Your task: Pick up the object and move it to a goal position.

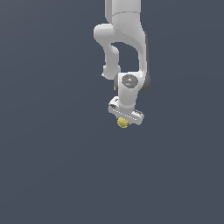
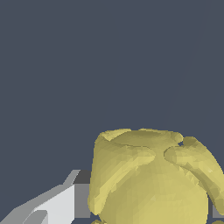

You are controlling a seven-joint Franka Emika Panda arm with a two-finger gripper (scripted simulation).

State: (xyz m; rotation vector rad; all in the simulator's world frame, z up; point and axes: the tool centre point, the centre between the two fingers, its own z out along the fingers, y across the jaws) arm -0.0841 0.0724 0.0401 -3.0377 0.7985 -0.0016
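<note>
- A white Franka arm (image 1: 127,39) reaches down over a plain slate-grey tabletop (image 1: 48,166), its gripper (image 1: 124,121) set just above and around the object (image 1: 123,123), a small yellow lumpy ball that peeks out beneath the gripper's white bar in the exterior view.
- In the wrist view the object (image 2: 151,179) fills the lower middle and right of the frame close to the lens, ridged and rounded, with one pale finger (image 2: 57,205) standing beside it. No gap shows between the finger's pad and the yellow flank, and a second grey edge just shows on the far side.
- The fingers appear to bracket the object, but whether they press on it cannot be told from either view. Nor is it clear whether the ball rests on the tabletop or hangs clear of it, since no shadow or contact line shows.
- No goal marker is visible in either view, so the remaining travel cannot be judged.
- The chief risk looks to be a poor hold. The surface is lumpy and curved, and a pad that meets a ridge rather than a flat could let the ball roll or squirt out as the fingers close.
- If the grip is only light, a quick lift or swing could shake the object free.
- An off-centre grasp could also push the ball sideways across the tabletop rather than trapping it.
</note>
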